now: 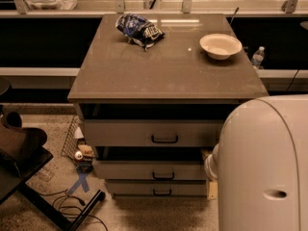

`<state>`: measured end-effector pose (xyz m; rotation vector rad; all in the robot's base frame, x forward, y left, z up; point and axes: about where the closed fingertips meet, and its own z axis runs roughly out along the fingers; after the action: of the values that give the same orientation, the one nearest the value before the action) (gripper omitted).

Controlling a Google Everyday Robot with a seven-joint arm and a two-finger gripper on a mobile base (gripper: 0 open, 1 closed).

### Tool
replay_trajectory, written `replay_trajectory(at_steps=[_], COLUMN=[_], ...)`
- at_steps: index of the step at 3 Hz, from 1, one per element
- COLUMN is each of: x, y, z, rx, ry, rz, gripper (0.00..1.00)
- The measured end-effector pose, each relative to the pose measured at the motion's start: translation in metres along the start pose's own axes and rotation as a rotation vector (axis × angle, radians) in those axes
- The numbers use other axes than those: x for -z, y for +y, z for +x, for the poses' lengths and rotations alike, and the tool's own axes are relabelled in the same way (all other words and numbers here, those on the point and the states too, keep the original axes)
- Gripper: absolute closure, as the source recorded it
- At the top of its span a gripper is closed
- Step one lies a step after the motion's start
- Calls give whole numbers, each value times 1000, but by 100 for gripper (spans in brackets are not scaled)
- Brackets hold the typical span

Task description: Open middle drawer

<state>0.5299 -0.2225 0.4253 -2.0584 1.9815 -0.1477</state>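
the step in hand reads as the approach: the middle drawer (pixel 149 170) appears partly open, with a dark gap above its front, and nothing touches it. it sits second of three in the front of the desk (pixel 163 76), below the taller-looking top drawer (pixel 134 133) and above the narrow lowest drawer (pixel 144 188). its right end lies just beside the robot arm's white casing (pixel 264 167), which fills the lower right of the view, with a rounded white joint (pixel 211 166) close to that end.

the gripper does not show; it is presumably somewhere behind or below that casing, and whether it is released or clenched cannot be told.

the drawer's long axis runs left to right across the view, and its flat front panel faces the camera. the small black handle (pixel 163 176) at its centre lies along the same axis. a pull would therefore come straight out toward the camera.

the next move, as i judge it, calls for bringing the gripper down to the handle's height at the right end of the panel, taking care to close on its edge there and not the one above or below, since the three are stacked close.

on the desk top, well away from the work, are a blue snack bag (pixel 139 30) and a white bowl (pixel 220 45).
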Motion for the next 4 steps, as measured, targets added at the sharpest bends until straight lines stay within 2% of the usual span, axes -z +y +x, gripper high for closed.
replay_trajectory(at_steps=[2,3,4], x=[-4,-8,-9], y=[7,30,58], z=[-3,-4,0], rx=[7,5,-26], ry=[-8,-8,-4], rz=[-19,-60,-97], gripper=[0,18,41])
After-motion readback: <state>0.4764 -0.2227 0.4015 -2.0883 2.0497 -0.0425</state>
